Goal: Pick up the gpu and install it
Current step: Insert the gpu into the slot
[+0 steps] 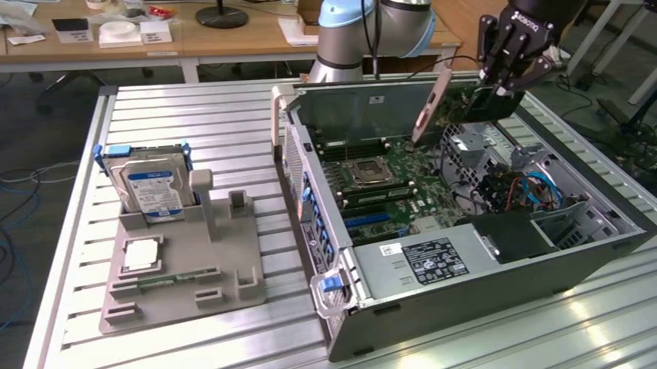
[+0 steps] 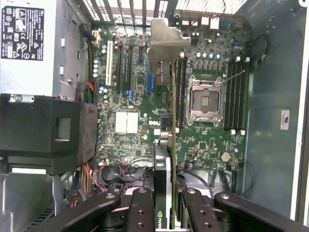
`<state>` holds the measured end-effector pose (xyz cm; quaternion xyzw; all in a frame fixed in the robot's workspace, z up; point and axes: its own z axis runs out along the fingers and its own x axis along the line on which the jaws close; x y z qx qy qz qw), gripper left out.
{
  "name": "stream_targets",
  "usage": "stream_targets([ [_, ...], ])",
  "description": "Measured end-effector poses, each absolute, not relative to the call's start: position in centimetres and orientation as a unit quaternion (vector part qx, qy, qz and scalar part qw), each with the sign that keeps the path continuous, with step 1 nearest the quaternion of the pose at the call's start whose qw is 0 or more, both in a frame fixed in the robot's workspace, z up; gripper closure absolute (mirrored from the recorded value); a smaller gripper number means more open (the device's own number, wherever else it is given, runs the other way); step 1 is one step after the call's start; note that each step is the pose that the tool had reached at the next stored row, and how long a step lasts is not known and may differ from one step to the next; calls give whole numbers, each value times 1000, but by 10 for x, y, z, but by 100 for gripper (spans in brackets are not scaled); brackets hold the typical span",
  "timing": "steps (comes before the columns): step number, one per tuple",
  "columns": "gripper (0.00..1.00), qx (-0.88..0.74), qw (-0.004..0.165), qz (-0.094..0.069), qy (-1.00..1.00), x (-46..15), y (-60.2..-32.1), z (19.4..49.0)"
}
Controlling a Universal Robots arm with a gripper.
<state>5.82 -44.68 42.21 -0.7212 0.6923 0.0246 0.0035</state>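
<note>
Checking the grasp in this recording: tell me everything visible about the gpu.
The gpu is a thin green circuit card with a silver metal bracket at one end and a black face bearing a logo. The gripper is shut on it, holding it on edge above the motherboard of the open computer case.

Robotics laboratory. A robot arm stands at a slatted aluminium workbench bearing an open desktop computer case and a grey parts fixture. Its gripper clamps the gpu above the motherboard. Wooden desks and loose floor cables surround it.
</note>
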Motion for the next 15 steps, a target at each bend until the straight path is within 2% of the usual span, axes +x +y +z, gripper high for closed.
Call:
stream_targets([
  [5, 73, -721, 9, 17, 692, 54, -446, 416],
  [15, 73, -718, 9, 17, 696, 51, -446, 407],
])
